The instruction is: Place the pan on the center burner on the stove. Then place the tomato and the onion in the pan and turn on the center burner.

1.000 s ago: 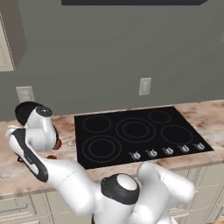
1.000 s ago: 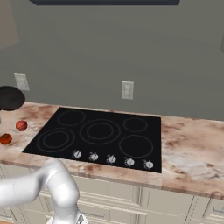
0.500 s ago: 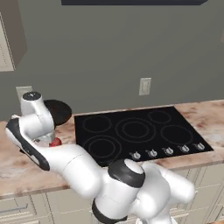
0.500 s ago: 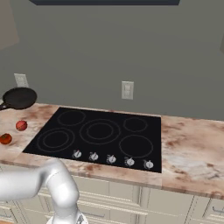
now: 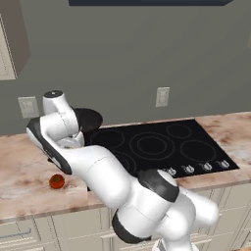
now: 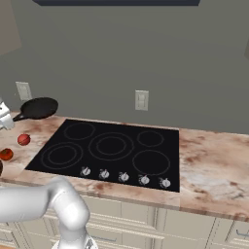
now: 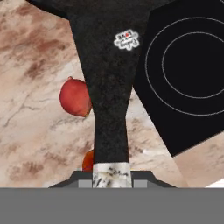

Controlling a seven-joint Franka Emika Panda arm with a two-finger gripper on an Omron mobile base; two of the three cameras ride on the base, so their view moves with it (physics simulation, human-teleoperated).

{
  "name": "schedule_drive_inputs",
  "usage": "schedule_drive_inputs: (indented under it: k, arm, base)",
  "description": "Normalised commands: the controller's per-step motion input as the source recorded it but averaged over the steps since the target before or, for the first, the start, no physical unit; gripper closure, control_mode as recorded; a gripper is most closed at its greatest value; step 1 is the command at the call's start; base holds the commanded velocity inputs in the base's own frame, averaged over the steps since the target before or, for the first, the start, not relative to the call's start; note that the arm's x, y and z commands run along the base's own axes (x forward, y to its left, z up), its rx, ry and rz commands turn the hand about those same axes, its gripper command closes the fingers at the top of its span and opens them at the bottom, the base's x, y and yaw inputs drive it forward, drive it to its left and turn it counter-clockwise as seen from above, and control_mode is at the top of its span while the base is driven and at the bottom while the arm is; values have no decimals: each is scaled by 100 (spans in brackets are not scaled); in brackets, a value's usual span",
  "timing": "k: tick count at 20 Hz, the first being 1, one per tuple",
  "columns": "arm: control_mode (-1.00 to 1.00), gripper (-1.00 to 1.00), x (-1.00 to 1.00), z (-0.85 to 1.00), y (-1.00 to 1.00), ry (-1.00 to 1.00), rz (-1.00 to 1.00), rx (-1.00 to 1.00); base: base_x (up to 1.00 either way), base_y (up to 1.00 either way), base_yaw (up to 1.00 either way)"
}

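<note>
Clamping the long dark handle of the small round black frying pan, the end effector holds it in the air over the marbled counter, left of the flat black glass cooktop; beneath it lie the pinkish-red onion and orange-red tomato.

From the left base view the arm hides most of the pan; only a dark arc of it shows past the white wrist, and its handle cannot be seen. The arm also covers the near left corner of the stove.

In the hand view the pan's handle hides part of the onion and most of the tomato. The pan's bowl is cut off at the top edge, and the stove at the right edge.
</note>
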Motion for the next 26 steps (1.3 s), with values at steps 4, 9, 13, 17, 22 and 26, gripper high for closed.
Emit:
schedule_drive_inputs:
  k: [4,9,13,17,22,26]
  arm:
    - [-100,100,-3,-19,-100,0,0,0]
    - [-100,100,-16,-21,-99,-1,1,4]
    - [-100,100,-18,-2,-78,-8,0,9]
    - [-100,100,-13,0,-60,-6,-1,7]
    - [-100,100,-1,-1,-43,0,-5,3]
    - [-100,100,0,-1,-29,0,-13,0]
  base:
    - [0,0,0]
    - [0,0,0]
    - [0,0,0]
    - [0,0,0]
    - [0,0,0]
    - [0,0,0]
